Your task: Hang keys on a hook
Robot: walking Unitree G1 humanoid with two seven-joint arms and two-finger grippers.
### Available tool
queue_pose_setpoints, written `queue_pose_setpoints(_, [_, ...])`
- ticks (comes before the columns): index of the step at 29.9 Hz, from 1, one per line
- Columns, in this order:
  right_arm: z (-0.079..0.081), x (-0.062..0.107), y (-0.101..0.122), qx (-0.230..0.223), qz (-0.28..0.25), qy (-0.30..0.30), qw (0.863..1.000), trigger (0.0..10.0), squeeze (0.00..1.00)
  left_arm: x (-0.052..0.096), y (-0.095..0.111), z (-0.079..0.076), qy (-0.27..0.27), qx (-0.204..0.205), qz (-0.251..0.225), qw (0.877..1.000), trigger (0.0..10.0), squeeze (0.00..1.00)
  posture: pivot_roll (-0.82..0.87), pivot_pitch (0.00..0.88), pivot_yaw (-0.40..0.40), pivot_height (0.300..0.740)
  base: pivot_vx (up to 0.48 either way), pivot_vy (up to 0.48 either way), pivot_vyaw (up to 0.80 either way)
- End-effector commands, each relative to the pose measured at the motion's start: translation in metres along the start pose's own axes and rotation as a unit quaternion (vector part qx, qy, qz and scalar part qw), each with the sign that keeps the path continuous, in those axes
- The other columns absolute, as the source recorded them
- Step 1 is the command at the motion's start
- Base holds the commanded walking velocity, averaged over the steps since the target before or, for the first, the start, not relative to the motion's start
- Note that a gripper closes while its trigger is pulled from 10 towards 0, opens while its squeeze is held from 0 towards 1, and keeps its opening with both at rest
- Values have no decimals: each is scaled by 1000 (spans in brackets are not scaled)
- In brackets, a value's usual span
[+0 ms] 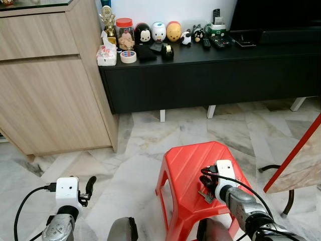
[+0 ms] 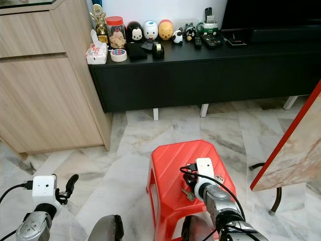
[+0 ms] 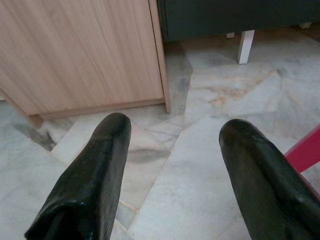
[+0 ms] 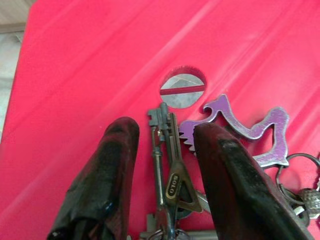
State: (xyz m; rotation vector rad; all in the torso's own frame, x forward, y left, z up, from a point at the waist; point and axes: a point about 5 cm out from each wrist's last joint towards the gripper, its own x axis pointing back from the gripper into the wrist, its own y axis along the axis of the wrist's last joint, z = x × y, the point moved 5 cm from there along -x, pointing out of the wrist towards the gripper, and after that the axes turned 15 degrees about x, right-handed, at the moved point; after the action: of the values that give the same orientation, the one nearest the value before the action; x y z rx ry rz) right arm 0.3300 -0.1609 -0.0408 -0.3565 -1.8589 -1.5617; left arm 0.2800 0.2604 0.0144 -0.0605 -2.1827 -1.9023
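Right pincer (image 4: 162,150) is down over the red plastic stool (image 1: 183,165), and the wrist view puts it squarely on target: its two black fingers (image 4: 107,170) stand apart, one on each side of the bunch of keys (image 4: 170,170), which lies flat on the stool's seat. Whether the finger pads are touching the metal, hard to tell from here. The keys point toward the round hole (image 4: 182,90) in the middle of the seat, and a purple metal keychain charm (image 4: 250,132) sits just beside them, with a key ring (image 4: 297,165) past it. From the head camera, the keys (image 2: 188,193) peek out on the seat just left of the right arm's white wrist camera. Over on the left, the left pincer (image 1: 89,187) hangs low above the marble floor (image 1: 135,145), its fingers (image 3: 95,170) wide apart with nothing between them, the light wooden cabinet (image 1: 45,85) beyond it. Far side of the room, a long black TV console (image 1: 210,75) carries a row of small figurines (image 1: 158,31), a red-lidded jar (image 1: 124,32), a roll of tape (image 1: 128,56) and a tissue pack (image 1: 106,54).
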Motion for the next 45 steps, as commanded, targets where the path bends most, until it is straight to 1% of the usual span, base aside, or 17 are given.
queue_pose_setpoints(1, [-5,0,8,-2,-5,-2,1000,10000,1000,0,-3,-3,-6,-12,3,1000,10000,0,101,0,-29,591,0,0,0])
queue_pose_setpoints(7, [-6,0,5,0,3,0,1000,10000,1000,0,-4,-5,-11,-12,3,1000,10000,0,103,0,-27,591,0,0,0])
queue_pose_setpoints(13, [-1,0,4,5,14,17,1000,10000,1000,-1,-2,-6,-13,-15,1,1000,10000,0,105,0,-28,591,0,0,0])
queue_pose_setpoints(14, [0,0,3,7,17,19,1000,10000,937,-2,-2,-6,-13,-15,1,1000,10000,0,105,0,-28,591,0,0,0])
queue_pose_setpoints(15, [1,0,2,9,21,22,1000,10000,122,-2,-1,-6,-13,-15,0,1000,10000,0,106,0,-27,591,0,0,0])
queue_pose_setpoints(16, [2,-1,1,12,26,26,999,10000,0,-3,-1,-6,-14,-16,0,1000,10000,0,109,0,-27,591,0,0,0])
queue_pose_setpoints(21, [4,-1,0,16,35,31,999,10000,0,-4,1,-7,-14,-18,-1,1000,10000,0,120,0,-30,591,0,0,0])
queue_pose_setpoints(25, [6,-2,1,20,41,29,999,10000,0,-1,1,-3,-10,-20,-3,1000,10000,0,133,0,-35,591,0,0,0])
queue_pose_setpoints(30, [3,-4,15,5,14,18,1000,10000,0,1,2,1,-3,-21,-4,1000,10000,0,133,0,-34,591,0,0,0])
queue_pose_setpoints(33, [3,-4,18,4,8,17,1000,10000,0,1,1,2,-3,-21,-3,1000,10000,0,130,0,-33,591,0,0,0])
queue_pose_setpoints(34, [-2,-3,21,7,0,6,1000,10000,0,1,0,1,-3,-21,-2,1000,10000,0,131,0,-32,591,0,0,0])
queue_pose_setpoints(37, [-12,-1,18,28,9,-17,999,10000,0,1,0,-1,-4,-20,-2,1000,10000,0,133,0,-33,591,0,0,0])
queue_pose_setpoints(38, [-13,-1,18,29,10,-19,999,10000,0,1,0,-1,-4,-20,-2,1000,10000,0,133,0,-33,591,0,0,0])
queue_pose_setpoints(40, [-18,0,19,17,9,-25,1000,10000,0,1,0,-1,-3,-19,-2,1000,10000,0,133,0,-35,591,0,0,0])
queue_pose_setpoints(42, [-18,0,22,15,5,-19,1000,10000,0,0,0,0,-3,-19,-2,1000,10000,0,131,0,-35,591,0,0,0])
queue_pose_setpoints(43, [-14,0,23,21,4,-6,1000,10000,0,0,0,-1,-3,-19,-1,1000,10000,0,130,0,-34,591,0,0,0])
queue_pose_setpoints(45, [-13,-1,23,25,5,0,1000,10000,0,0,0,-1,-3,-19,-1,1000,10000,0,129,0,-33,591,0,0,0])
